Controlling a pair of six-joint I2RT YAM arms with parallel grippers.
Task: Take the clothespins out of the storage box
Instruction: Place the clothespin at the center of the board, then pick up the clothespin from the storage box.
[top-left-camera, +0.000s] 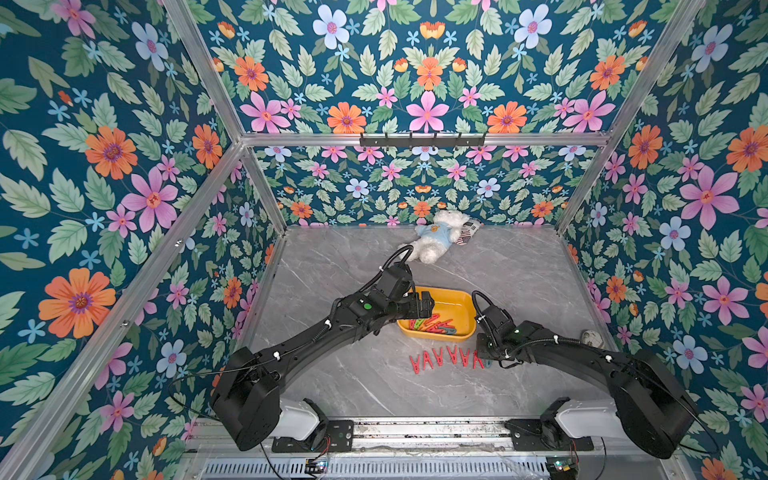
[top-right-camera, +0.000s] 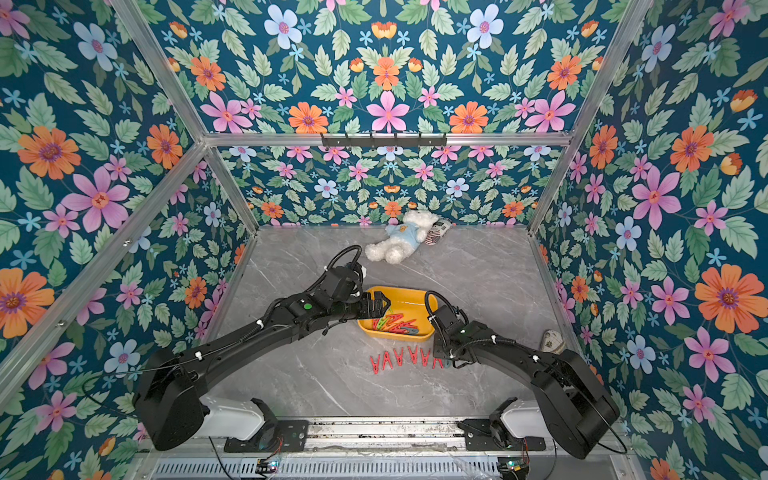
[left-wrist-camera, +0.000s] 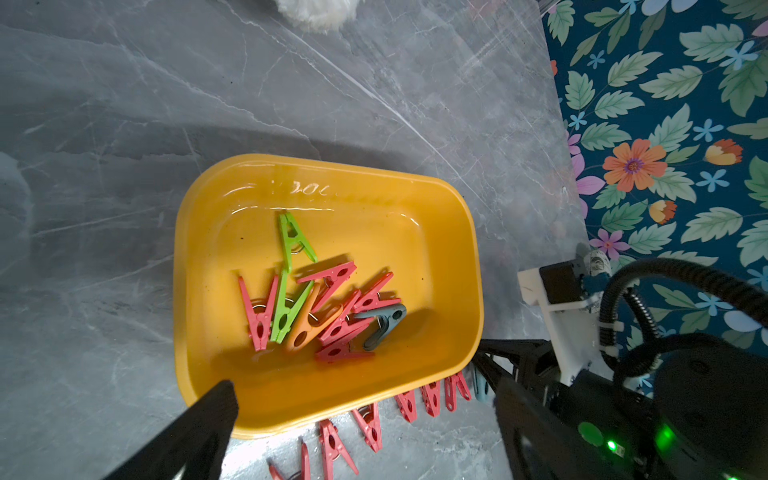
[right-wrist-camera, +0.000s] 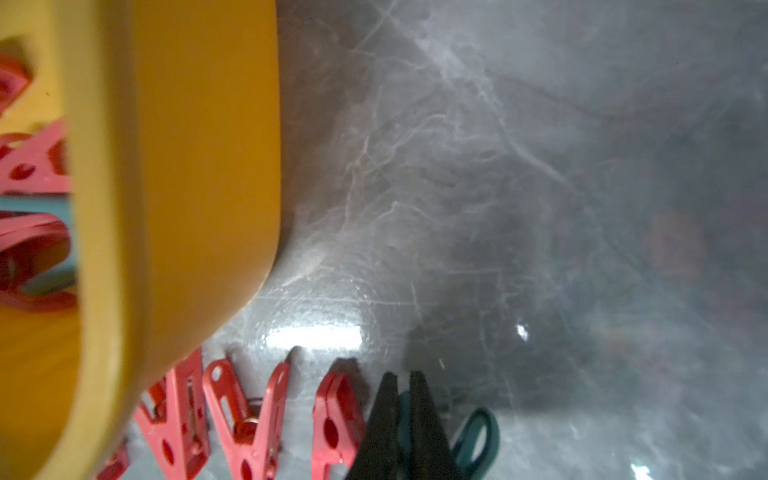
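Note:
The yellow storage box (top-left-camera: 457, 296) (top-right-camera: 415, 296) sits mid-table, holding a heap of red, green, orange and grey-blue clothespins (top-left-camera: 432, 324) (left-wrist-camera: 328, 307). A row of red clothespins (top-left-camera: 444, 357) (top-right-camera: 405, 356) (right-wrist-camera: 245, 415) lies on the table just in front of the box. My left gripper (top-left-camera: 430, 306) (left-wrist-camera: 361, 386) is open above the box's left end, with nothing between its fingers. My right gripper (top-left-camera: 484, 361) (right-wrist-camera: 402, 380) is low at the right end of the row, shut on a grey-blue clothespin (right-wrist-camera: 478, 432) that touches the table.
A white plush bear (top-left-camera: 436, 237) lies at the back of the grey marble table, with a small striped object (top-left-camera: 469, 230) beside it. Another small pale object (top-left-camera: 592, 337) sits by the right wall. Floral walls close in three sides.

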